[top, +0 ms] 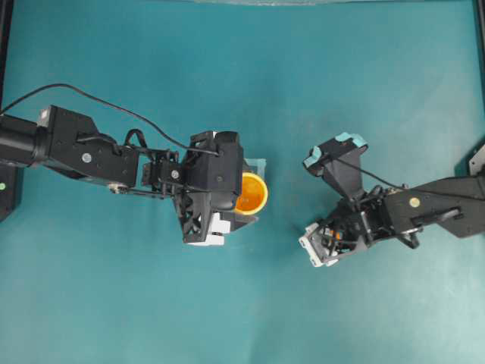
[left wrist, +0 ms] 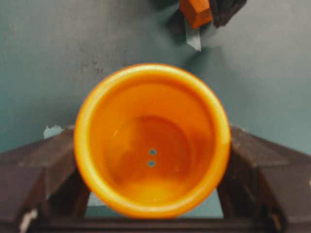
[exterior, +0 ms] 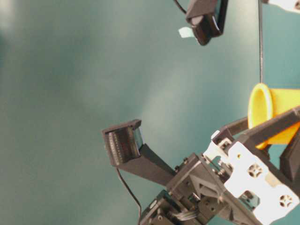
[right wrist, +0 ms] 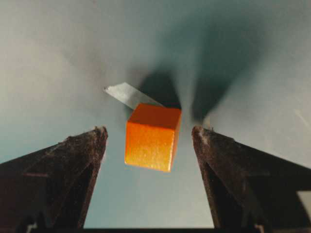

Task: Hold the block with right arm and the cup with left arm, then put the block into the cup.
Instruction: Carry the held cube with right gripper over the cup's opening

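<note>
Overhead exterior view hid most of the cup (top: 251, 192) behind the left arm (top: 114, 159), whose jaws were closed on its sides; only the rim and orange inside showed. Only bits of the block (right wrist: 152, 136) could be made out there, through gaps in the right gripper (top: 424, 206). From the right wrist view it sat on the teal counter (right wrist: 58, 58) between wide-open jaws, touching neither, with a pale tape scrap (right wrist: 127, 94) partly tucked behind it.
</note>
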`<state>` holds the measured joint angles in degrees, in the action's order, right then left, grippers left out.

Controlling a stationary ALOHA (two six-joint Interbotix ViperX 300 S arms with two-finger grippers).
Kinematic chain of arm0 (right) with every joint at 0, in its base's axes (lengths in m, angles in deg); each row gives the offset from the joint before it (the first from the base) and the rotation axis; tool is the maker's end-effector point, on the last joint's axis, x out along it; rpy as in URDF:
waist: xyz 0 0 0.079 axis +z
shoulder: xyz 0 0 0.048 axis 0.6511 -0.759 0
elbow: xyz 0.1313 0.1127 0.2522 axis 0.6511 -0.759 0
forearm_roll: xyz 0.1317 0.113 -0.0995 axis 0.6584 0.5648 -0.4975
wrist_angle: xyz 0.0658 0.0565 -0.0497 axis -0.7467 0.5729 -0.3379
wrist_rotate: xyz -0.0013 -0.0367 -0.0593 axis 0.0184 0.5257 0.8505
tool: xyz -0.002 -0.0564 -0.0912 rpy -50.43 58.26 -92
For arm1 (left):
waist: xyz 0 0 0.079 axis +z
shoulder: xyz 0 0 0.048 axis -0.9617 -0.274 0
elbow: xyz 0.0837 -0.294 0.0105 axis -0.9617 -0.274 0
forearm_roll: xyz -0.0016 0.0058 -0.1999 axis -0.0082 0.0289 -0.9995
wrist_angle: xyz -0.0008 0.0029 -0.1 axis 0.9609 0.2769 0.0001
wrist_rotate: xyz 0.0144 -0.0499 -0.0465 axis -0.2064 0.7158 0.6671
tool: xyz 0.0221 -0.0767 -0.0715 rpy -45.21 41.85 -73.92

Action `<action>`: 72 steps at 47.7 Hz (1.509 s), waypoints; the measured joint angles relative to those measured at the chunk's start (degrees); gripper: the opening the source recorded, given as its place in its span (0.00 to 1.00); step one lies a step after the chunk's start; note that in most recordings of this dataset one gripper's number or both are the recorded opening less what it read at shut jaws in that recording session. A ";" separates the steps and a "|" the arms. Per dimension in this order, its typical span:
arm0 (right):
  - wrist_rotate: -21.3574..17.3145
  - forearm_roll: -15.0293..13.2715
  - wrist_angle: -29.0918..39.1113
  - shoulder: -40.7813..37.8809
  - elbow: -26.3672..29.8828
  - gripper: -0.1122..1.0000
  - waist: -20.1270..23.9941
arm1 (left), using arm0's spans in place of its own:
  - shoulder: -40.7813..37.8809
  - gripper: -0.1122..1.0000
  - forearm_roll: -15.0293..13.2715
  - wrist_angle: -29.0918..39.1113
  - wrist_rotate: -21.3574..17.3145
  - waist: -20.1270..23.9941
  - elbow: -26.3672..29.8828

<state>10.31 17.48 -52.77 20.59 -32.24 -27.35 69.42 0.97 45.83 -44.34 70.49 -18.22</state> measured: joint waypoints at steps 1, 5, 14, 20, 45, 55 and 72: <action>0.00 -0.18 0.00 -0.09 0.09 0.71 0.00 | 0.00 0.72 0.00 0.00 0.09 0.00 0.00; 0.00 -0.79 0.26 -0.79 0.53 0.70 -0.09 | 0.00 0.72 0.00 0.00 0.00 0.00 0.00; 0.00 -1.85 2.20 -1.14 1.05 0.57 0.00 | 0.00 0.72 0.00 0.09 0.00 0.00 -0.09; 0.00 -2.72 2.37 -1.14 1.67 0.46 -0.09 | 0.00 0.72 0.00 0.09 0.00 0.00 0.00; 0.70 -25.14 -3.16 7.21 12.92 0.46 -3.69 | 0.00 0.72 0.09 0.09 0.00 -0.09 -0.09; 0.70 -26.02 -3.43 7.38 13.54 0.46 -6.42 | -0.09 0.72 0.00 0.18 0.00 -0.09 0.00; 0.70 -26.10 -4.57 7.38 13.54 0.46 -6.33 | 0.00 0.72 0.00 0.18 0.00 -0.18 -0.09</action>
<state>11.02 -8.63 -57.34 27.98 -18.71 -33.68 69.42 0.97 46.01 -44.34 70.32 -18.30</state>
